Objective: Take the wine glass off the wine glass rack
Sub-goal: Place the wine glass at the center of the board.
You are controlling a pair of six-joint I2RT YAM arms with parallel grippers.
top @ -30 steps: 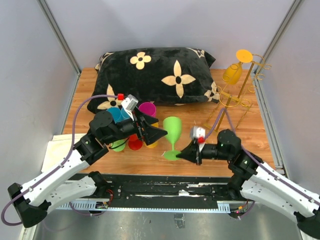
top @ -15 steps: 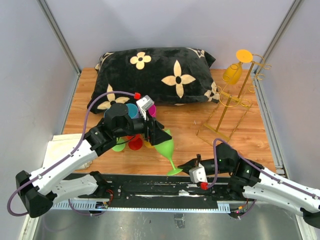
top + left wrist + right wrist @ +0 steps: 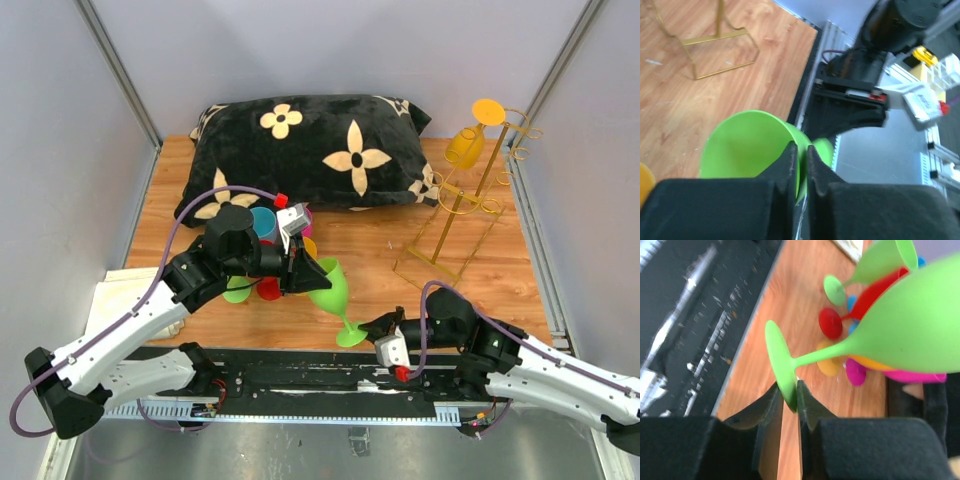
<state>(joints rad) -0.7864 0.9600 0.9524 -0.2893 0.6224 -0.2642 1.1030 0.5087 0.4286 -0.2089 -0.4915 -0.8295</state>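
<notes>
left gripper [image 3: 801, 150] newly clamped on green glass [image 3: 332, 285] rim | right gripper [image 3: 787, 395] pinches its foot | glass now tilted, mid-frame | yellow glass [image 3: 465, 147] on rack [image 3: 470, 200], upper right, pending

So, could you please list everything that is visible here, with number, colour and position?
green glass: one, green, tilted above the table front, held at rim and foot
other glasses: about five, green, red, orange, pink, blue, grouped by the left arm
yellow glass: one, yellow, hanging on the rack
rack: one, gold wire, far right
pillow: one, black with cream flowers, at the back
table: one, brown wood
left tool: black, closed on the green glass rim
right tool: black, closed on its foot
</notes>
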